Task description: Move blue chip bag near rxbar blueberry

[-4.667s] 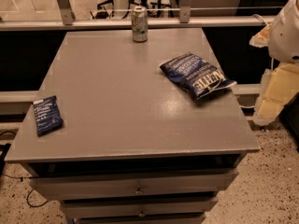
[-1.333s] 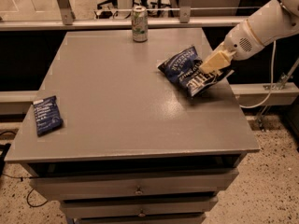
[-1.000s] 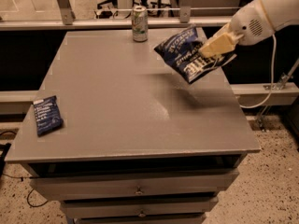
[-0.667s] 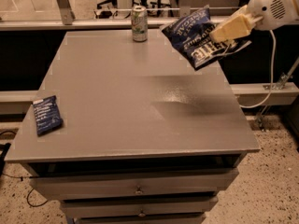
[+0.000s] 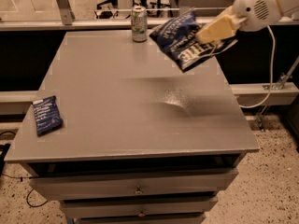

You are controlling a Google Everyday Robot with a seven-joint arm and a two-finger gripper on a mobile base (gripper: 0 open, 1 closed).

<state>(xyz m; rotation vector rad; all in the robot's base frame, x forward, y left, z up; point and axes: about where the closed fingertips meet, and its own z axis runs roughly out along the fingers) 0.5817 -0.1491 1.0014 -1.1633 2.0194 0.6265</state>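
- Grey table top: the can at its back edge is the landmark for everything below.
- Just right of the can, the blue chip bag hangs tilted in the air, clear of the surface, with its shadow on the tabletop in front of the can and to its right.
- Further right of the can, the gripper has its jaws pinched on the bag's right-hand part; the cream fingers cover that side of the wrapper.
- Well apart from the can, toward the front-left, the rxbar blueberry lies flat close to the table's left edge.
- Risk: the bag hangs near the can, so a low sweep leftward could clip the can and tip it.
- Risk: the hold is on one side of a puffy, crinkled wrapper; a quick swing could let it slide out and drop somewhere between the can and the bar, short of the goal.
- Risk: the bar sits close to the table's left edge; setting the bag down on it, or nudging it, could push it off the table.
- Count: one chip bag, one bar, one can, one gripper, one table, and two drawer knobs showing below the top.
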